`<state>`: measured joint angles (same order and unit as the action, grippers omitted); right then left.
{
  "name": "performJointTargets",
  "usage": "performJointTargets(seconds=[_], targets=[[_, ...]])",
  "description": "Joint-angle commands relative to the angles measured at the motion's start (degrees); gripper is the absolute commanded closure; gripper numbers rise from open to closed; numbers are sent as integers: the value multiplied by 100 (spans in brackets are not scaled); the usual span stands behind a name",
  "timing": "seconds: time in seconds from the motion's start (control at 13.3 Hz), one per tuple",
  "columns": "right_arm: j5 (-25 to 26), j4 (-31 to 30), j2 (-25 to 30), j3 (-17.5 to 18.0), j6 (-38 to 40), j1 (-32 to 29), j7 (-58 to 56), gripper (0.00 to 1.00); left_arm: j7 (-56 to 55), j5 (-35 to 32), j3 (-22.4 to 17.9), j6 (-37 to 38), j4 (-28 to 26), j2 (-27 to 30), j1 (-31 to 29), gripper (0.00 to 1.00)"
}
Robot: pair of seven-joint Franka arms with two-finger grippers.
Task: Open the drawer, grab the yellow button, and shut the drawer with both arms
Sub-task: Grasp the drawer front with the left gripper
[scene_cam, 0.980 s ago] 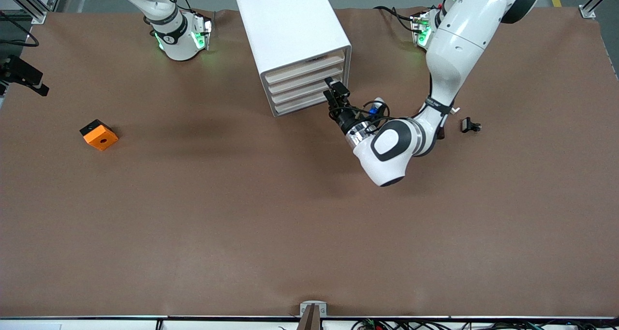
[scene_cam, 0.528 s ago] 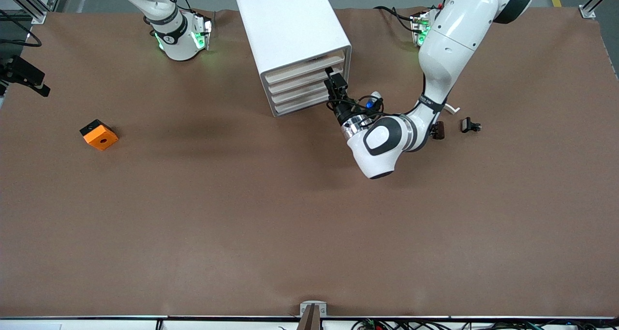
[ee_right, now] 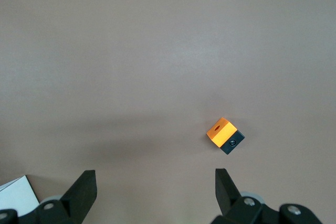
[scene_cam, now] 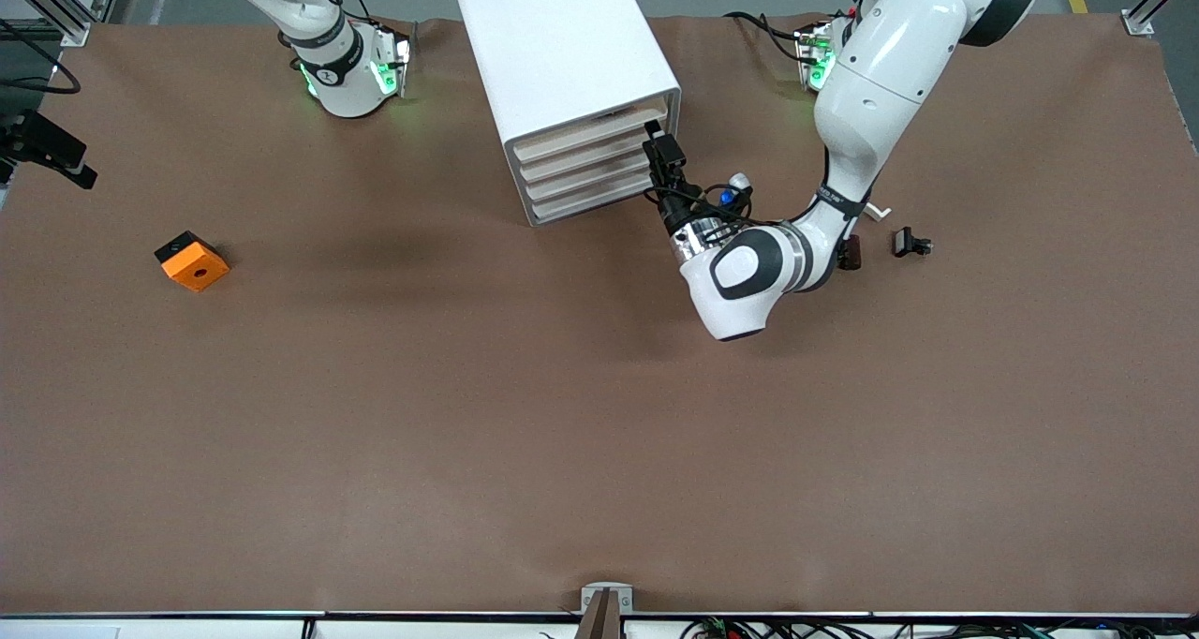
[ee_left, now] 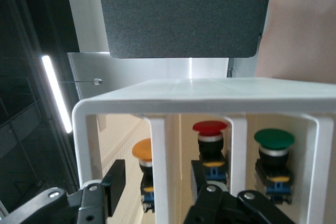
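Note:
A white cabinet (scene_cam: 562, 49) with several stacked drawers (scene_cam: 590, 156) stands in the middle of the table near the arms' bases. My left gripper (scene_cam: 659, 144) is at the drawer fronts, at their end toward the left arm. In the left wrist view its fingers (ee_left: 113, 182) stand open on either side of one white drawer front (ee_left: 164, 171), with a gap on each side. Through the gaps the button (ee_left: 143, 149) shows inside, orange-yellow cap on a black and blue body. My right gripper (ee_right: 155, 187) waits open and empty, high over the table.
A red-capped button (ee_left: 209, 127) and a green-capped one (ee_left: 273, 139) sit beside the orange-yellow one. An orange block (scene_cam: 192, 260) (ee_right: 224, 135) lies toward the right arm's end. Two small dark clips (scene_cam: 910, 242) (scene_cam: 851, 250) lie beside the left arm's elbow.
My left gripper has slid along the drawer fronts, and its fingers have narrowed a little. The right arm has not moved.

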<state>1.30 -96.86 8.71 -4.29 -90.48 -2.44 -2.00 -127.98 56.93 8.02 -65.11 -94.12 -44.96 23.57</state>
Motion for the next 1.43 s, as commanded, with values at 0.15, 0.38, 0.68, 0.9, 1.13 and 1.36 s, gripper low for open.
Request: performJointTargets(seconds=[0.15, 0.38, 0.68, 0.9, 1.13, 1.36], targets=[[54, 89, -45, -28, 5, -11, 59, 0, -78, -112, 15, 191, -300, 215, 25, 44], [54, 89, -45, -37, 13, -19, 50, 0, -87, -112, 24, 297, -344, 251, 51, 44], [46, 89, -45, -37, 4, -2, 59, 0, -78, -86, 15, 288, -318, 225, 139, 44], [10, 89, -36, -37, 31, -28, 50, 0, -78, -33, 15, 244, -309, 216, 235, 45], [10, 80, -45, -37, 39, 24, 50, 0, -78, -33, 15, 200, -309, 198, 289, 53], [10, 80, -45, -28, 57, 16, 59, 0, -87, -15, 15, 165, -300, 189, 368, 74]])
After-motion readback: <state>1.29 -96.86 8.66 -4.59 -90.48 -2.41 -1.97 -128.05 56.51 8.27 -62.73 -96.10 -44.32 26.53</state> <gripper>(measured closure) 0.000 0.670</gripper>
